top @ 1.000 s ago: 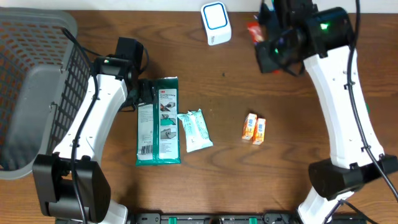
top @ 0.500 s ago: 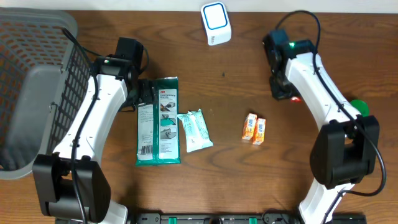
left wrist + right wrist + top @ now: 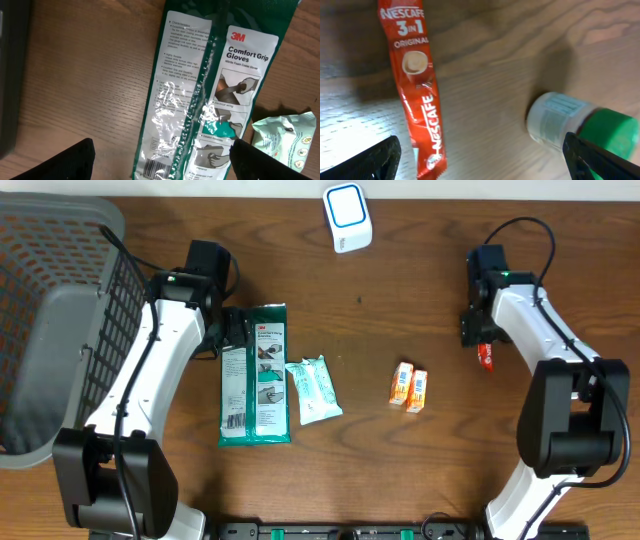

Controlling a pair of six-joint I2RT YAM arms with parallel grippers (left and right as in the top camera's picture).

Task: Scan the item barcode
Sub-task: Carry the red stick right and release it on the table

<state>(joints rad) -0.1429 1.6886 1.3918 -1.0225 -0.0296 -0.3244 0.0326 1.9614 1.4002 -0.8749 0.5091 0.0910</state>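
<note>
The white scanner with a blue face [image 3: 347, 217] stands at the back of the table. My right gripper [image 3: 479, 337] hangs low over the table's right side, open. A red Nescafe sachet [image 3: 420, 95] lies flat on the wood between its fingers, near the left one, and nothing grips it; its end shows red [image 3: 487, 359] beside the arm. My left gripper [image 3: 160, 162] is open above a green 3M glove pack [image 3: 200, 100], whose barcode [image 3: 157, 167] faces up. In the overhead view the left gripper [image 3: 232, 330] sits at the pack's [image 3: 255, 380] upper left corner.
A small bottle with a green cap [image 3: 580, 127] lies just right of the sachet. A pale green wipes pack [image 3: 314, 390] lies beside the glove pack, and two small orange boxes [image 3: 408, 387] sit mid-table. A grey wire basket [image 3: 50, 310] fills the left edge.
My right arm swung from near the scanner down to the right side of the table. Its jaws opened and the red sachet now lies free. The left arm has not moved.
</note>
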